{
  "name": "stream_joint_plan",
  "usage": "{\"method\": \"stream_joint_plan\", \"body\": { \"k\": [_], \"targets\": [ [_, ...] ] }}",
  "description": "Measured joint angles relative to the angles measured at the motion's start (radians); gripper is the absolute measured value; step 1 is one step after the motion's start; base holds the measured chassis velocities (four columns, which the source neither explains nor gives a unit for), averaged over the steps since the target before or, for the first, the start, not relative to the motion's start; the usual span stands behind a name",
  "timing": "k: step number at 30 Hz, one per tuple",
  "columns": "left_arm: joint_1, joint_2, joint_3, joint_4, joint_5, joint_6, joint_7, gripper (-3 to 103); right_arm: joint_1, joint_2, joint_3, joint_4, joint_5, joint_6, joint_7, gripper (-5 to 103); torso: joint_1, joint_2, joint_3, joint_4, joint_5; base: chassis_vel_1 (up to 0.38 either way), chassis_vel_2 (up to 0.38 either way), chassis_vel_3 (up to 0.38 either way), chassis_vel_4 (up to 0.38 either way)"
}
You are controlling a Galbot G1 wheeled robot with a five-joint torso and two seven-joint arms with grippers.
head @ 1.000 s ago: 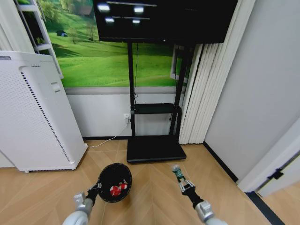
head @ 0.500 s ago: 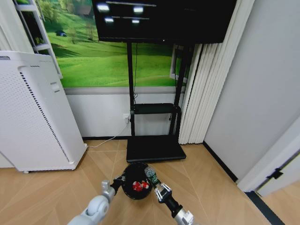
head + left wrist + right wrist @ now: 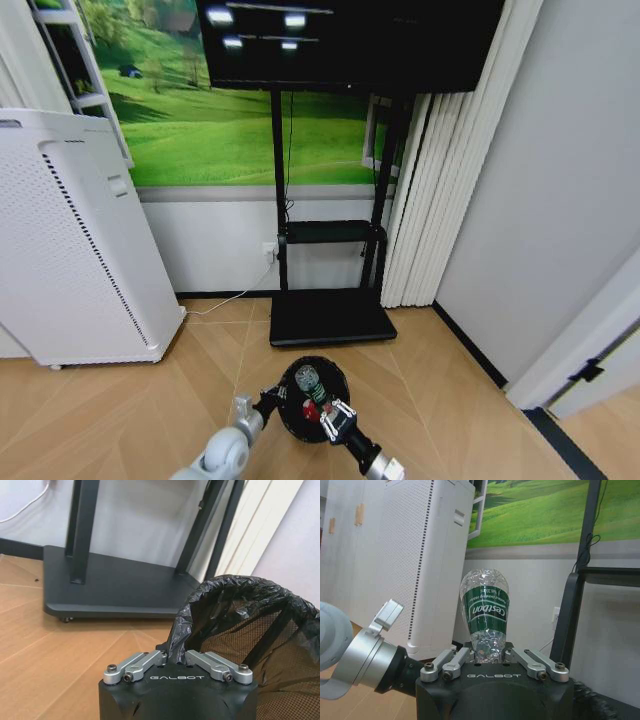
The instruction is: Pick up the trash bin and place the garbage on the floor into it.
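The black mesh trash bin (image 3: 335,378) with a black liner hangs low over the parquet floor (image 3: 120,420) in front of me. My left gripper (image 3: 268,404) is shut on its rim; in the left wrist view the gripper (image 3: 177,655) pinches the liner at the bin's (image 3: 250,625) edge. My right gripper (image 3: 328,412) is shut on the clear bottle with a green label (image 3: 306,379), which sits over the bin's mouth. In the right wrist view the bottle (image 3: 485,611) stands up from the gripper (image 3: 490,656). A red-and-white piece of garbage (image 3: 311,409) lies inside the bin.
A tall white perforated appliance (image 3: 70,240) stands at the left. The black TV stand's base (image 3: 330,318) lies just beyond the bin, with pleated curtains (image 3: 440,200) and a grey wall to its right. A black strip (image 3: 470,350) edges the floor there.
The left arm has carried the bin to the right, toward the middle. The right gripper has brought the bottle leftward, from beside the bin to over its mouth.
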Motion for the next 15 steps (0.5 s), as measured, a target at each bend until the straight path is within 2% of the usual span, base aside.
{"method": "stream_joint_plan", "body": {
  "k": [6, 14, 15],
  "targets": [
    [0.045, 0.008, -0.005, -0.054, -0.001, 0.002, 0.001, 3, 0.011, 0.015, -0.032, -0.043, -0.009, 0.008, -0.004, 21, 0.000, 0.000, 0.000, -0.0001, 0.0001, 0.000, 0.000, 0.000, 0.000],
    [0.065, 0.019, -0.028, -0.070, -0.003, 0.002, 0.002, 3, 0.026, 0.030, -0.040, -0.063, -0.012, -0.010, 0.009, 21, 0.000, 0.000, 0.000, -0.0001, 0.0001, 0.000, 0.000, 0.000, 0.000],
    [0.070, 0.022, -0.033, -0.074, -0.004, 0.002, 0.002, 3, 0.027, 0.030, -0.041, -0.063, -0.019, -0.019, 0.025, 25, 0.000, 0.000, 0.000, -0.0001, 0.0000, 0.000, 0.000, 0.000, 0.000]
  ]
}}
